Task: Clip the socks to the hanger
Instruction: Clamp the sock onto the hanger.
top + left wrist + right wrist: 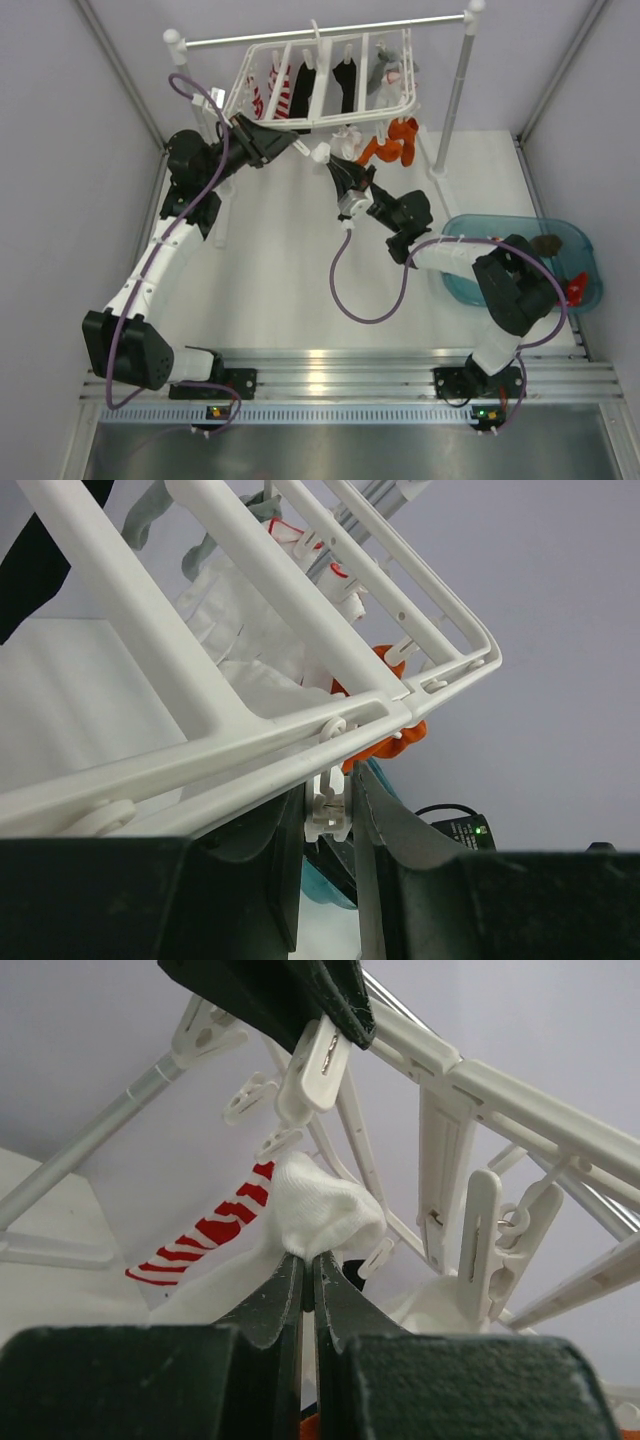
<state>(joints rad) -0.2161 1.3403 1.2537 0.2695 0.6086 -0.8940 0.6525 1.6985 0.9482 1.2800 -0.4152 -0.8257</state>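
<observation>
Right pincer [308, 1260]: fingers together, clamped on a bunched fold of the white sock [325, 1210]. The sock is held up just under the near edge of the hanger [250, 590].

Left pincer [331, 820]: closed on a clip [320, 1060] that hangs from the hanger's near edge bar, near its middle. The clip sits directly above the white sock, with a small gap between them.

Tight room here: more clips dangle just right of the held sock, and the frame bars cross close overhead.

- Orange sock [398, 140] hangs at the near right corner of the hanger, beside the right pincer.
- Striped sock [205, 1235] hangs behind and left of the white one.
- Black sock [303, 85] and grey sock [385, 75] hang further back on the frame.

The hanger hangs from the rail [320, 30] at the far edge of the counter [290, 260]. The counter below and in front of the hanger is bare. Blue bin [455, 285] at right, well apart from the hanger, beside the right arm.
</observation>
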